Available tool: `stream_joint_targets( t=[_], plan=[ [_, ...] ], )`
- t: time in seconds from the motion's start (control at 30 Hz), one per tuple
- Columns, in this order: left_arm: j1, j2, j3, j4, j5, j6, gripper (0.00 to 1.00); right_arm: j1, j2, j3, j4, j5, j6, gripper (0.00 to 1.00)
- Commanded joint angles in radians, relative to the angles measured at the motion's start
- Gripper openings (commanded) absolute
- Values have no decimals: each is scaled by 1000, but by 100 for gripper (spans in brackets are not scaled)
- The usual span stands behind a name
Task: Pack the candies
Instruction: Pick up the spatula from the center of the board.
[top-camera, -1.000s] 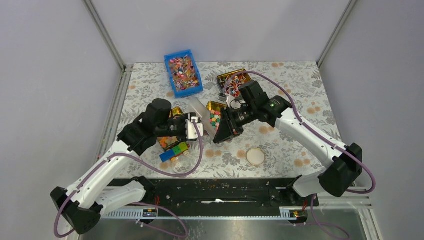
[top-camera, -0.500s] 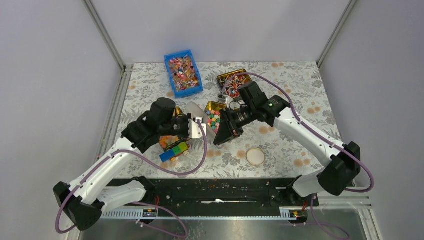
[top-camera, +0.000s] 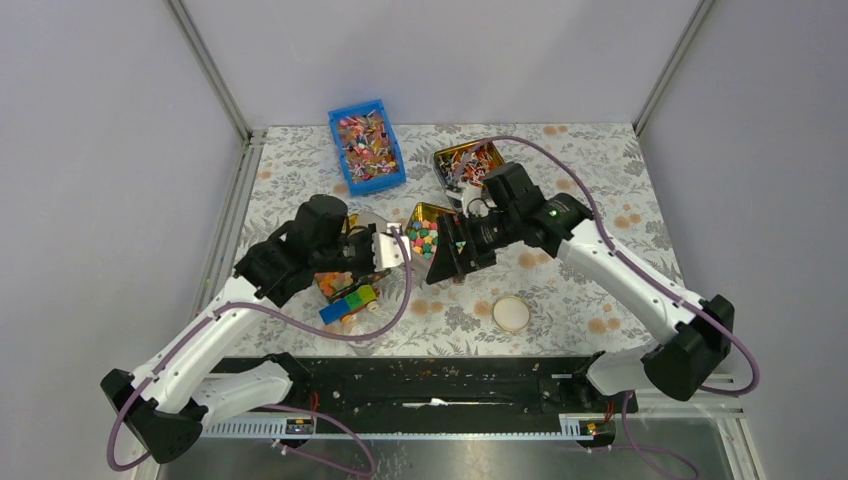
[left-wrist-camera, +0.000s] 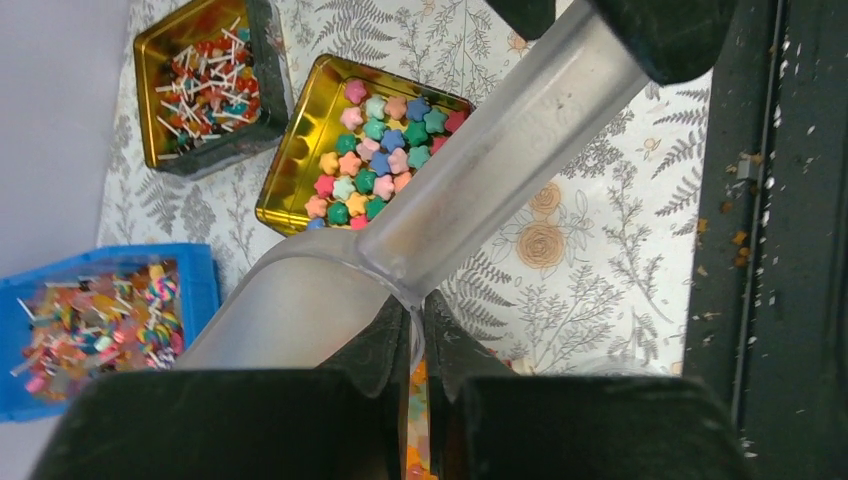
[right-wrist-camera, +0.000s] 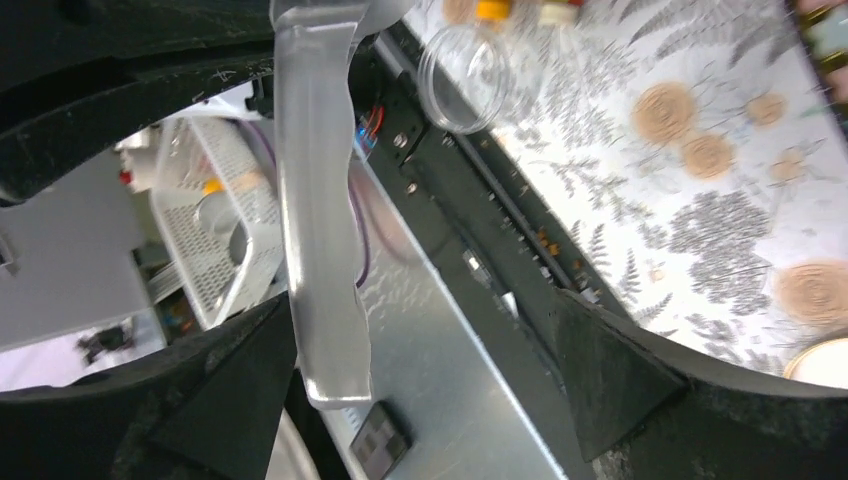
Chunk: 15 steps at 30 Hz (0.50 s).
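The candies (left-wrist-camera: 380, 150), small stars in pink, green, blue and orange, fill a gold tin (left-wrist-camera: 285, 185) at mid-table (top-camera: 418, 211). My left gripper (left-wrist-camera: 416, 325) is shut on the rim of a translucent scoop (left-wrist-camera: 300, 310), whose handle (left-wrist-camera: 520, 120) rises across the tin toward the right arm. In the top view the left gripper (top-camera: 385, 250) sits just left of the candies (top-camera: 427, 238). My right gripper (right-wrist-camera: 420, 300) stands wide open around the scoop handle (right-wrist-camera: 320, 230), which lies close to one finger (right-wrist-camera: 230, 400). It hangs just right of the tin (top-camera: 447, 258).
A second gold tin (top-camera: 465, 160) of lollipops stands behind, and a blue bin (top-camera: 367, 148) of mixed sweets at the back left. Coloured blocks (top-camera: 348, 303) lie under the left arm. A white lid (top-camera: 512, 313) lies front right. A clear jar (right-wrist-camera: 468, 75) lies on the floral cloth.
The left gripper has shut on the scoop's rim. The right gripper, earlier shut on the handle, has opened wide and shifted slightly right.
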Motion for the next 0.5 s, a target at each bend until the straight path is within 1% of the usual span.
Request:
stream_joint_targets(
  t=[0.0,0.1,0.2,0.27,0.33,0.4,0.47],
  plan=[
    [-2,-29,66,-12,-55,-177,0,-4,-115,44,0,212,-70,100],
    [-2,-13,101,-70,-75,-260,0,-4,-182,36,8,319,-105,100],
    [-1,14,136,-124,-90,-348,0,-4,-268,-35,87,390,-180,100],
    [-3,39,164,-170,-89,-387,0,-4,-319,-92,150,409,-248,100],
    [-2,68,193,-209,-84,-419,0,-5,-375,-157,227,389,-326,100],
    [-3,95,218,-242,-77,-442,0,-5,-412,-216,292,326,-424,100],
    [-2,108,232,-258,-65,-459,0,-3,-424,-240,316,271,-517,100]
  ],
)
